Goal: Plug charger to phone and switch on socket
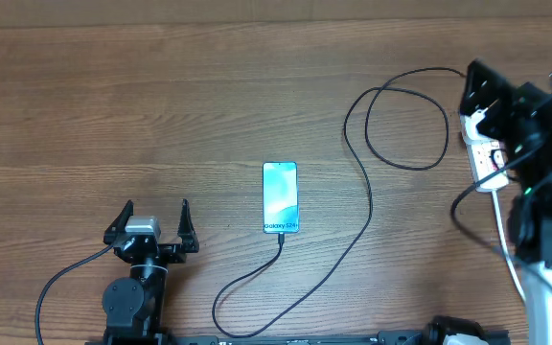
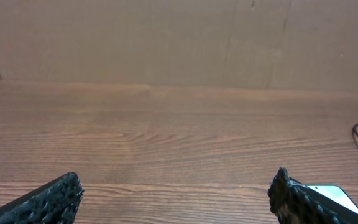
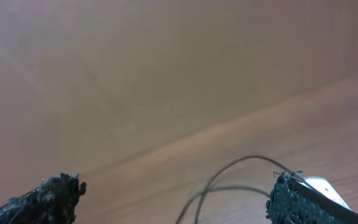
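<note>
The charger seems plugged into the phone; the socket at the right edge likely awaits switching. The left gripper and right gripper are spread wide, empty.

A wood-grain table meets a plain brown wall under even light.

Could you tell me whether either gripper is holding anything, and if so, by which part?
Nothing is held. The left gripper and the right gripper both stand open and empty.

The right arm hides part of the socket; the left wrist view crops the phone.
</note>
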